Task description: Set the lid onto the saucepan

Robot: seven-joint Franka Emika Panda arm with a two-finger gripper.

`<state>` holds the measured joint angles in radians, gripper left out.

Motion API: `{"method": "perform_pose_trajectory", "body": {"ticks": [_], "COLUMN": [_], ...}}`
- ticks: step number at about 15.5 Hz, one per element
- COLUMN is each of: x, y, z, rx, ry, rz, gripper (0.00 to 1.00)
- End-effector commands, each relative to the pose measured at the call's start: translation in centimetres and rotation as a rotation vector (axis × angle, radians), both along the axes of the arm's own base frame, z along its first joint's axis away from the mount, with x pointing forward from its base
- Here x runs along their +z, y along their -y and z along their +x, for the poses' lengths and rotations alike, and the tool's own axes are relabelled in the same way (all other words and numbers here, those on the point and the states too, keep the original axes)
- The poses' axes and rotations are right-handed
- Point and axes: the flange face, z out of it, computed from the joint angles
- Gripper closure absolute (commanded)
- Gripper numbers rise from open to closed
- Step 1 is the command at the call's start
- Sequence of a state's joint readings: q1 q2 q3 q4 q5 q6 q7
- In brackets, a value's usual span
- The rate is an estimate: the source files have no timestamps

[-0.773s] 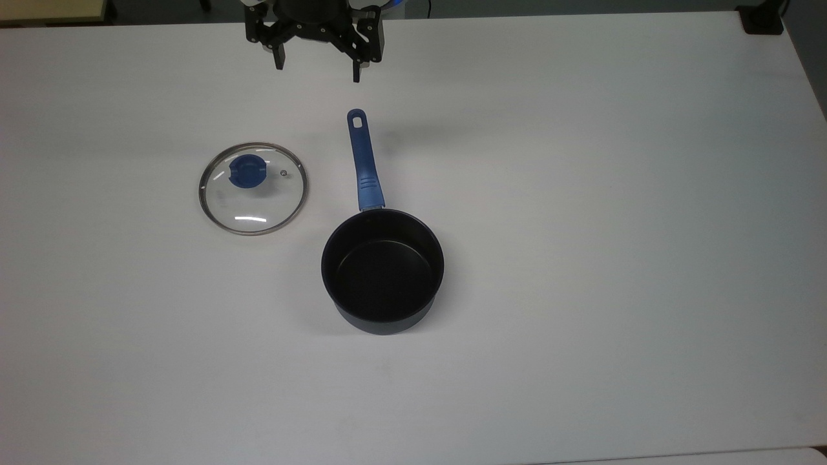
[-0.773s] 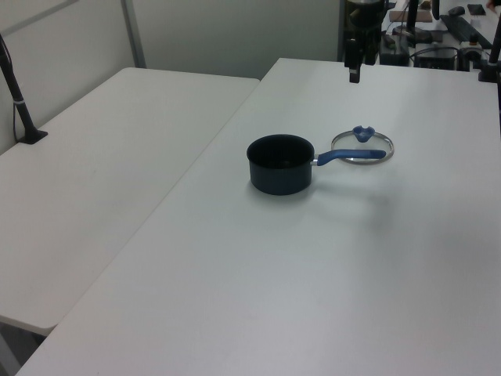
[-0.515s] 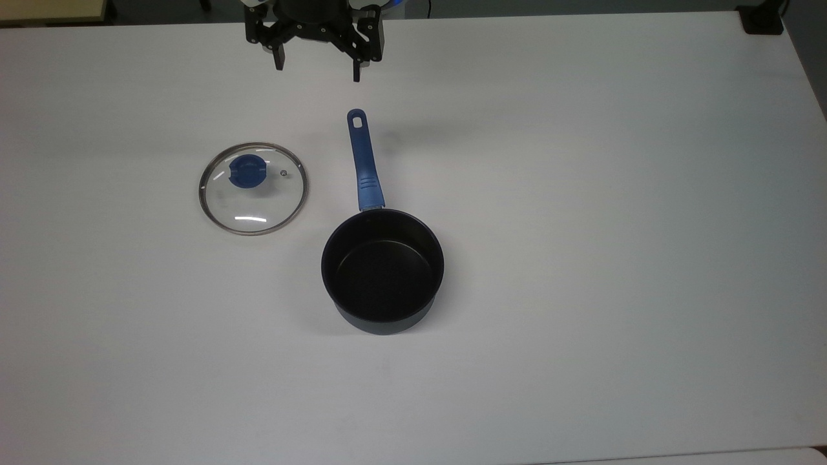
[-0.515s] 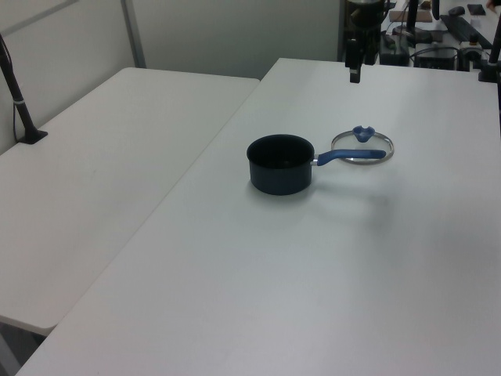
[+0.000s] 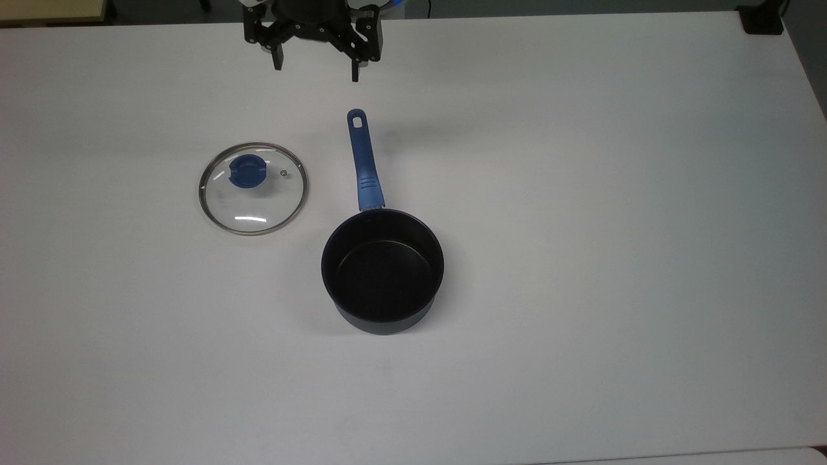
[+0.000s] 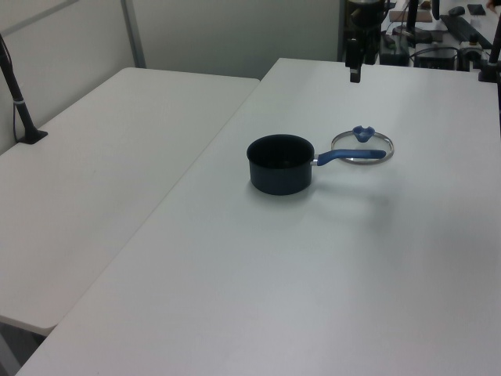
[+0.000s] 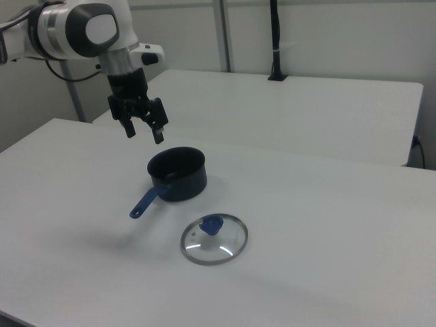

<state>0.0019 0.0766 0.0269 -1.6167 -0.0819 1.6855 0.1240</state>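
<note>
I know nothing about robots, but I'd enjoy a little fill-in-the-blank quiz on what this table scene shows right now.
1. The lid lies flat on the ____, apart from the saucepan.
2. The knob at the lid's centre is ____ in colour.
3. The inside of the saucepan is ____ of food.
4. The gripper hangs above the table with its jaws ____, holding nothing.

Missing words: table; blue; empty; open

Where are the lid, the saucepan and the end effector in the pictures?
lid (image 5: 245,173), top view, on its blue knob
saucepan (image 5: 381,274), top view, on its dark inside bottom
end effector (image 7: 143,131), right view, between its open fingertips
</note>
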Motion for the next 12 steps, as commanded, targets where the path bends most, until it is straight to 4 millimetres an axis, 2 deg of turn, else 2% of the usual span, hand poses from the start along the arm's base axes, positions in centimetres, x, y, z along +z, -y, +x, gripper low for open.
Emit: {"method": "perform_pose_trajectory", "body": {"ticks": [1,8,12], "x": [0.2,0.2,-1.2], "y": [2.9,12.1,17.5], "z": [-0.5,-1.7,-2.7], "rx": [0.075,0.137,0.170], "ry": [-0.022,-0.041,-0.057], "rz": [0.001,0.006,0.014], "gripper": [0.00,0.00,0.00]}}
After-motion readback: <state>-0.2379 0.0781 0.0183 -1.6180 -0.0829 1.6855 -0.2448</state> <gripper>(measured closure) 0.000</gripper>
